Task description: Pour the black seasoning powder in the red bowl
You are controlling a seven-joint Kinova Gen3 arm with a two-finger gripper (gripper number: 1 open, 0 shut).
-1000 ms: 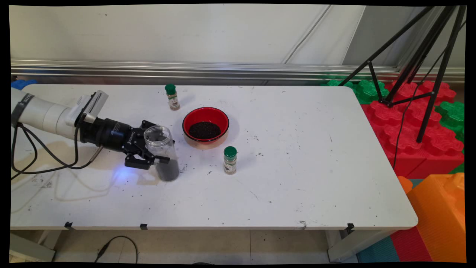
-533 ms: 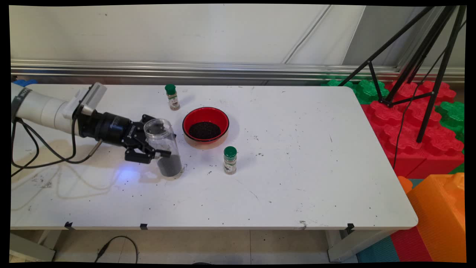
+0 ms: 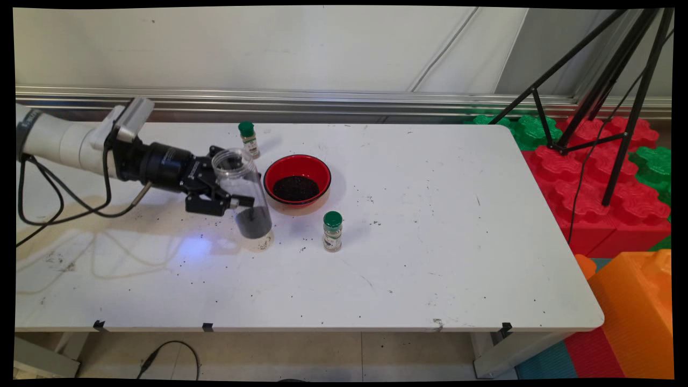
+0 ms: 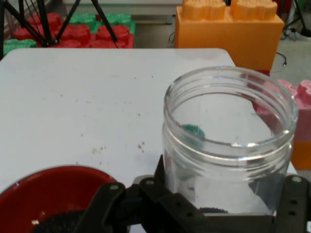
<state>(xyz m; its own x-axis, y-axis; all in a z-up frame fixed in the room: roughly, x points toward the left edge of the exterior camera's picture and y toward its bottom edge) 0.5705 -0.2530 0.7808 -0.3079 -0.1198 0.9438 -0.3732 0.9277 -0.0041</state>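
My black gripper [image 3: 235,194] is shut on a clear open jar [image 3: 243,193] with dark grains in its bottom. The jar hangs tilted a little above the table, just left of a red bowl [image 3: 297,183] that holds dark grains. In the hand view the jar's open mouth [image 4: 231,121] fills the right half, gripped low by the gripper [image 4: 218,213], and the red bowl [image 4: 39,191] shows at the lower left. A green-capped spice bottle [image 3: 249,140] stands behind the jar, and a second one [image 3: 332,231] stands in front of the bowl to the right.
The white table [image 3: 430,242] carries scattered dark specks around the bowl. A black tripod [image 3: 602,97] stands on red and green foam blocks [image 3: 591,183] off the table's right end. An orange block [image 3: 639,312] sits at the near right. Black cables [image 3: 48,209] hang below the arm.
The gripper has lifted the jar off the table and carried it up and to the right, closer to the red bowl. The bowl and both spice bottles have stayed put.
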